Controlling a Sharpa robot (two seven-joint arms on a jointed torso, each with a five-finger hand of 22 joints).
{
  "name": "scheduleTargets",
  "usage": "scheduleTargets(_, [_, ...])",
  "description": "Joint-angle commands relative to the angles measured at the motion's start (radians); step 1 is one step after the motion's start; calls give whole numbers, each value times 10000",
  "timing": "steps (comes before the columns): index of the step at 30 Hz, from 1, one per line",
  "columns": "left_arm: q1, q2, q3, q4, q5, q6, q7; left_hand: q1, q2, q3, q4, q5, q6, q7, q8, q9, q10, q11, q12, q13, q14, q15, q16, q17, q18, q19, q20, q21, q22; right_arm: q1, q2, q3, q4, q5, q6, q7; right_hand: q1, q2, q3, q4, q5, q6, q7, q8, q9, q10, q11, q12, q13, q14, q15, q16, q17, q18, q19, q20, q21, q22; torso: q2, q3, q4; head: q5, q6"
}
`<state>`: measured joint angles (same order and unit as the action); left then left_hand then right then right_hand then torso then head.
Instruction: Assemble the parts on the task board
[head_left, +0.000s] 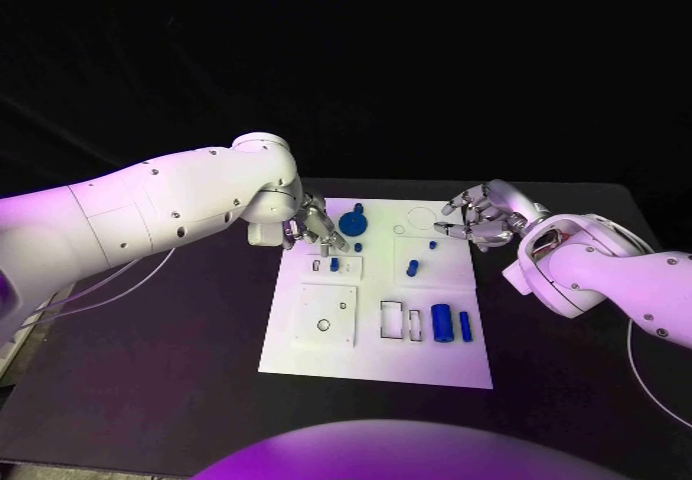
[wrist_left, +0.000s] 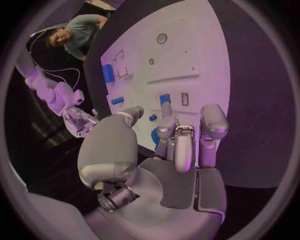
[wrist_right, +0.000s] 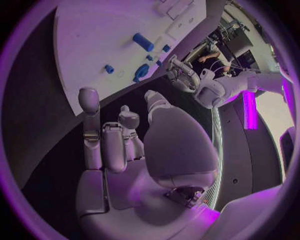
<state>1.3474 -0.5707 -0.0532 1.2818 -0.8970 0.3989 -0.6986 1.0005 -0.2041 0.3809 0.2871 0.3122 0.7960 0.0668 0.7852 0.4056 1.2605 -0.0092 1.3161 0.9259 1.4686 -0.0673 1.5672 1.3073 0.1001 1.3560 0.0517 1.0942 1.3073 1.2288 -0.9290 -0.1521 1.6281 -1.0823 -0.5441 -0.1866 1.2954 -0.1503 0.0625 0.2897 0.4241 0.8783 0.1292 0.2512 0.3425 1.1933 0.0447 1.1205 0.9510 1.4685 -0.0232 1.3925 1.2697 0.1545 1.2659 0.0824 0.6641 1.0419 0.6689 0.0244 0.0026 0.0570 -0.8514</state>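
The white task board (head_left: 325, 352) lies in the middle of the black table. On its far part are a round blue part (head_left: 355, 222) and several small blue pieces, among them one (head_left: 413, 267) near the centre. A blue cylinder (head_left: 441, 323) and a thin blue bar (head_left: 464, 324) lie near the right edge. My left hand (head_left: 315, 228) hovers over the far left corner, fingers pointing down beside the round part (wrist_left: 154, 136), holding nothing. My right hand (head_left: 482, 217) hangs off the far right corner, fingers loosely bent and empty. The right wrist view shows the board (wrist_right: 87, 35) and the round part (wrist_right: 141, 72) beyond my right hand (wrist_right: 125, 145).
A raised white plate (head_left: 329, 316) with a small hole sits on the board's near left. Rectangular slots (head_left: 392, 319) lie beside the cylinder. Black table (head_left: 159, 370) surrounds the board. A thin cable (head_left: 108, 290) trails on the left.
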Motion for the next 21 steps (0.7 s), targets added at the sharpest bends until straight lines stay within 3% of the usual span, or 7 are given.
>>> scheduleTargets(1, [49,-151,79,178,-116,-891,117,185,40,-101,0,171,-83,19,-95,-26,-31,49,-9,-54,1022,81,36,2635,-25,105,-4,-25,1190,-5,18,0,-32,-109,53,62,71,-34,62,13,37,-65,2,17,15,-75,20,-39,-17,235,-23,-59,-7,80,35,-18,-57,-15,-29,-5,8,9,70])
scheduleTargets(4, [100,-347,145,265,-297,-1301,179,432,43,-165,-26,340,-108,43,-145,-40,-249,53,-199,-447,1022,81,36,2635,-5,72,-1,-127,1168,-8,24,0,-57,-111,53,66,71,-34,62,13,37,-65,2,17,15,-75,20,-39,-17,235,-23,-59,-7,80,35,-18,-57,-15,-20,5,18,-5,170])
scheduleTargets(6, [123,-461,173,241,-577,-1685,272,659,50,-236,-12,537,-200,76,-217,-62,-437,73,-380,-778,1022,93,36,2635,-11,87,8,-129,1176,-10,30,0,-77,-111,53,68,71,-34,62,13,37,-65,2,17,15,-75,20,-39,-17,235,-23,-59,-7,80,35,-18,-57,-15,-28,-1,28,-18,199])
scheduleTargets(7, [131,-506,184,190,-751,-1901,346,838,26,-289,-10,611,-359,123,-325,-104,-730,107,-658,-1288,1022,116,36,2635,9,47,22,-253,1143,-12,33,0,-89,-112,53,70,71,-34,62,13,37,-65,2,17,15,-75,20,-39,-17,235,-23,-59,-7,80,35,-18,-57,-15,-32,-9,33,-24,219])
scheduleTargets(8, [135,-531,191,139,-870,-2064,411,904,11,-339,5,613,-436,151,-381,-129,-733,130,-686,-1307,1022,133,36,2635,9,47,35,-271,1139,-13,37,0,-99,-112,55,72,71,-34,62,13,37,-65,2,17,15,-75,20,-39,-17,235,-23,-59,-7,80,35,-18,-57,-15,-33,-18,39,-26,233])
scheduleTargets(14, [123,-554,203,-67,-1336,-2413,579,897,65,-634,50,104,-479,197,-503,-203,-802,177,-841,-1550,1022,180,36,2635,13,63,84,-321,1137,-25,45,0,-143,-112,58,83,75,-31,68,12,39,-68,2,16,15,-74,20,-38,-18,233,-22,-64,-13,79,39,-17,-52,-10,3,-38,30,-2,339])
scheduleTargets(21, [67,-373,194,-479,-1754,-2551,678,887,102,-720,54,-46,-489,202,-529,-220,-762,182,-823,-1504,1022,184,36,2635,11,78,91,-313,1145,-33,82,0,-174,-112,61,94,75,-31,68,12,39,-68,2,16,15,-74,20,-38,-18,233,-22,-64,-13,79,39,-17,-52,-10,19,-27,23,84,366])
